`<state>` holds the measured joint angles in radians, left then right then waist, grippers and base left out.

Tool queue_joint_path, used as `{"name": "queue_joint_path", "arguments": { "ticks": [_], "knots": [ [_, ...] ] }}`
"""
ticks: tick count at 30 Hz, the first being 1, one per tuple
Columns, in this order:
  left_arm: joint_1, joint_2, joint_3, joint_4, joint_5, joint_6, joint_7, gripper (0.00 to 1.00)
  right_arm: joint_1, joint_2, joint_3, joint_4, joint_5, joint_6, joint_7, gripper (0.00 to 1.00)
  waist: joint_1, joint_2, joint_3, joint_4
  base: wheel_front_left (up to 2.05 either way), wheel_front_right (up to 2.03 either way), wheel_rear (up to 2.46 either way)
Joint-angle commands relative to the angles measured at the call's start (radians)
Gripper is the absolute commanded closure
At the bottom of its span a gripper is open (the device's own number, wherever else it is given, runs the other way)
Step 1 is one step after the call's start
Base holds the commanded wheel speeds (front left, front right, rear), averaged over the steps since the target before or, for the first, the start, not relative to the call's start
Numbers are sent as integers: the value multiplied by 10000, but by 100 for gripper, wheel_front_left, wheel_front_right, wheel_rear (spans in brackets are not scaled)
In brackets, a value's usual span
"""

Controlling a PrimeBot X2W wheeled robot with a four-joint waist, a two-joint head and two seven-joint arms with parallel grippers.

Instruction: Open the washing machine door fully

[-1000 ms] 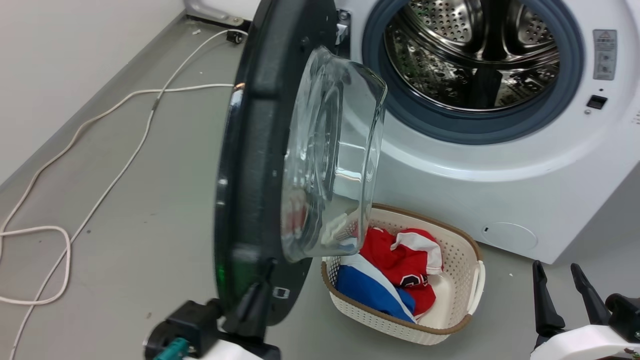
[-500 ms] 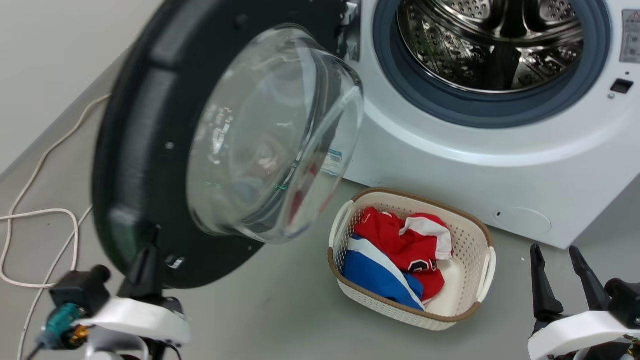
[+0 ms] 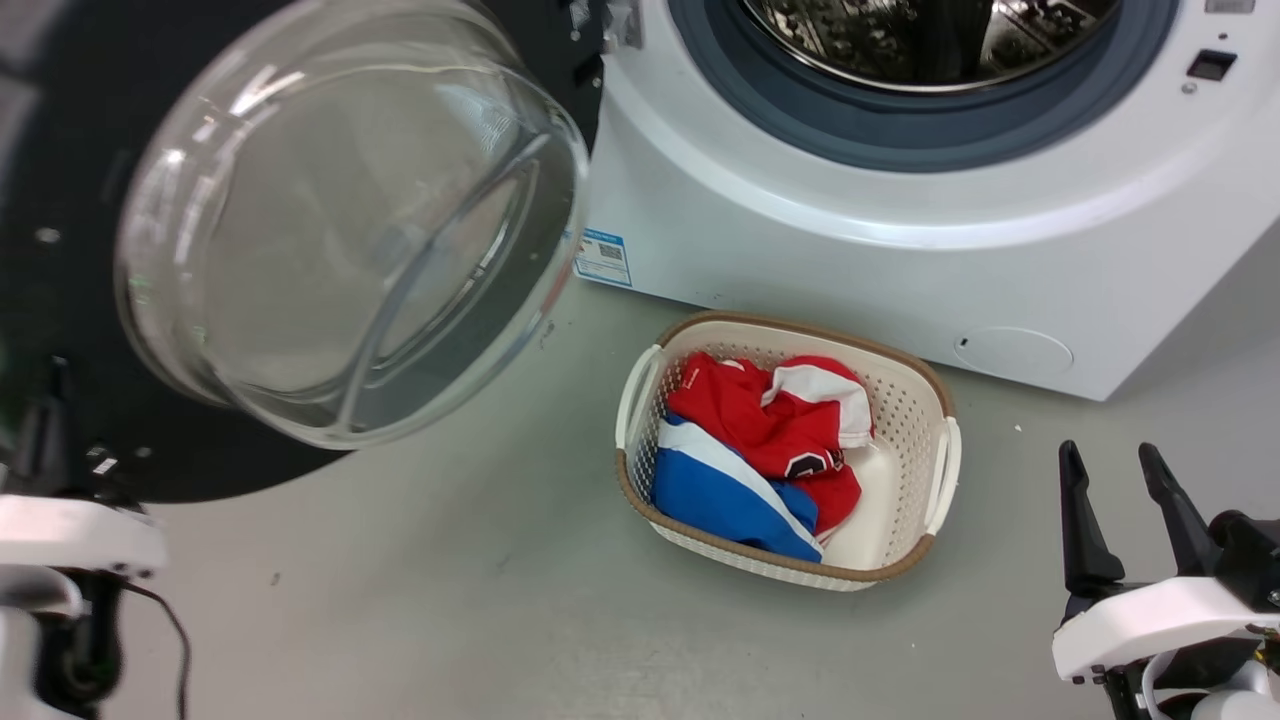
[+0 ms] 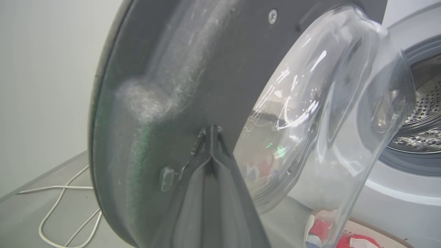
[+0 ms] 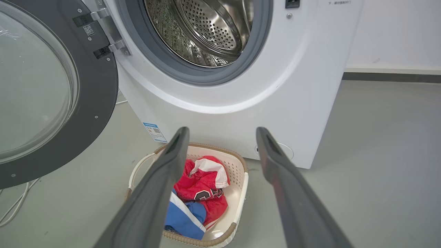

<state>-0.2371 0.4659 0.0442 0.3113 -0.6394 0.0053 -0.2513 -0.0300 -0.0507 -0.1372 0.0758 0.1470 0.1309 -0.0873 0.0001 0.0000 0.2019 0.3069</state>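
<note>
The washing machine door (image 3: 60, 300) stands swung wide to the left of the white machine (image 3: 800, 250), its inner black face and clear glass bowl (image 3: 340, 220) turned toward me. My left gripper (image 3: 55, 372) is at the door's lower edge. In the left wrist view the left gripper (image 4: 211, 130) is shut, its tips pressed flat against the door's inner face (image 4: 165, 69) beside the bowl (image 4: 327, 103). My right gripper (image 3: 1110, 452) hovers open at the lower right, away from the door (image 5: 96, 86), and the right gripper (image 5: 222, 130) holds nothing.
A cream laundry basket (image 3: 935, 400) with red, white and blue clothes sits on the grey floor in front of the machine. The steel drum (image 5: 206, 31) is exposed. A white cable (image 4: 62, 206) lies on the floor behind the door, near the left wall.
The door has swung much farther open to the left, with my left gripper following against it. The head camera has shifted too. The right gripper has kept its place.
</note>
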Motion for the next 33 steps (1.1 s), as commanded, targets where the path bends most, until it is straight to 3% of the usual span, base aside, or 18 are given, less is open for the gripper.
{"name": "queue_joint_path", "arguments": {
  "ticks": [1, 7, 13, 18, 25, 33],
  "knots": [
    [-236, 163, 166, 157, -42, -52, -88, 100, -148, 11, 6, -13, -40, -3, -35, 0, -1, 0, 142, -151, 0, 0, 0],
    [-926, 573, 590, 1259, 5, -532, -132, 100, -322, 11, 6, 96, -63, -3, -94, 0, -1, 0, 261, -365, 0, 0, 0],
    [-1244, 559, 888, 1884, 221, -766, -158, 100, -352, 11, 21, 237, -37, -3, -150, 0, -1, 0, 162, -497, 0, 0, 0],
    [-800, 171, 1089, 1700, 699, -785, -156, 100, -231, 10, 52, 362, 32, -3, -221, 0, -1, 0, -139, -607, 0, 0, 0],
    [617, -806, 1375, 712, 1356, -415, -141, 100, 138, 11, 173, 610, 234, -3, -326, 0, -1, 0, -968, -833, 0, 0, 0],
    [2099, -1742, 389, -471, 2224, -285, -99, 100, 612, 10, 338, 719, 388, -3, -362, 0, -1, 0, -1802, -1161, 0, 0, 0]
  ]
}}
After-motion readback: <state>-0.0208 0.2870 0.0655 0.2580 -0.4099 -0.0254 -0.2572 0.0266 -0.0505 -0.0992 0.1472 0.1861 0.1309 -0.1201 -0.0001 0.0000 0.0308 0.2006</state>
